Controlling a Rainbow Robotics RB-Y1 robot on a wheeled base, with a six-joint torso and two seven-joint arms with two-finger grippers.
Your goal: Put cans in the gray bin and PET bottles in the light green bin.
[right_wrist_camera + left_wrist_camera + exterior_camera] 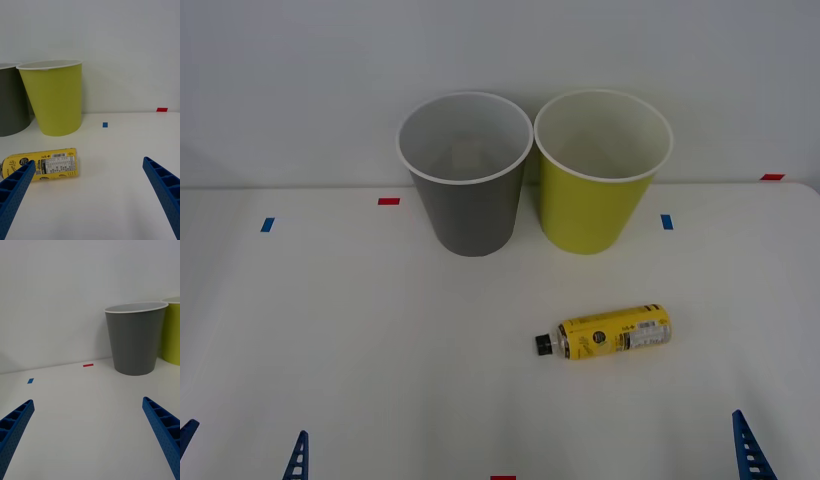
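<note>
Both jaws stand wide open and hold nothing: the left gripper (88, 438) and right gripper (90, 195), each with blue ribbed fingers, hang well above the near edge of the white table (330, 330). At the table's far side, against a white wall, stand two round tapered bins with white rims, the gray bin (466, 172) on the left just beside the light green bin (602, 170). Nearer, on the right, lies the PET bottle (605, 332) on its side, black cap pointing left, its yellow label printed with a barcode and small text, with small red and blue tape marks scattered around.
</note>
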